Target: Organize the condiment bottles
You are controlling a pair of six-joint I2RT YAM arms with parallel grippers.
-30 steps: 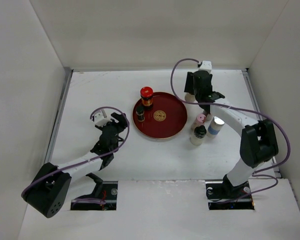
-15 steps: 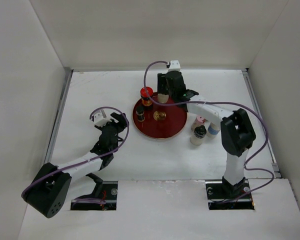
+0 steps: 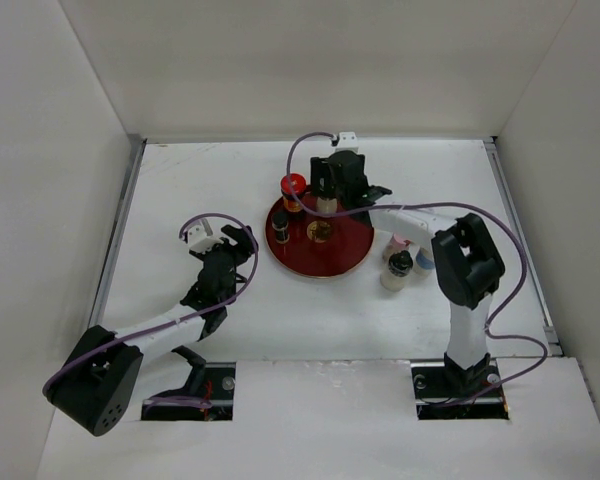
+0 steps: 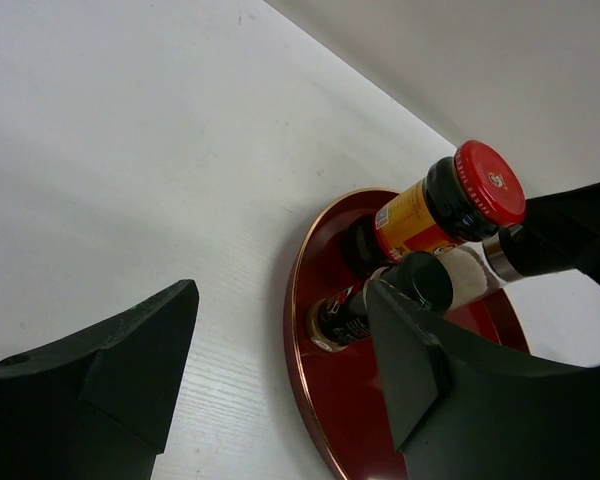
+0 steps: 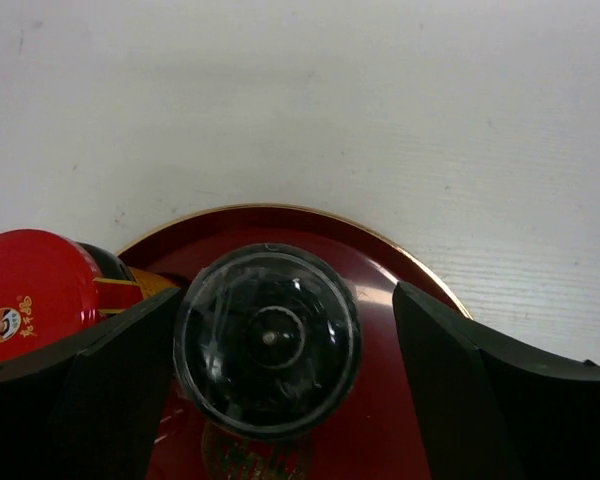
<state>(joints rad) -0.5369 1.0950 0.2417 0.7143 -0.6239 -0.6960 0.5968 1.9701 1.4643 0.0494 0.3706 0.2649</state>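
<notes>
A dark bottle with a red cap (image 3: 293, 190) and a small dark bottle with a black cap (image 3: 281, 226) stand on the round red dish (image 3: 345, 255). My right gripper (image 3: 327, 195) is over the dish's back part, open around a pale shaker with a clear dark-centred cap (image 5: 268, 340). The left finger touches the shaker and the right finger stands off it. The shaker sits beside the red cap (image 5: 30, 290). Three more bottles (image 3: 400, 262) stand right of the dish. My left gripper (image 3: 242, 240) is open and empty, left of the dish (image 4: 330, 400).
White walls close the table on the left, back and right. The right arm's purple cable loops over the dish's back edge. The three bottles cluster close to the dish's right rim and the right arm's link.
My right gripper has swung from the back right to over the dish with the pale shaker, stopping beside the red-capped bottle. The left arm has not moved.
</notes>
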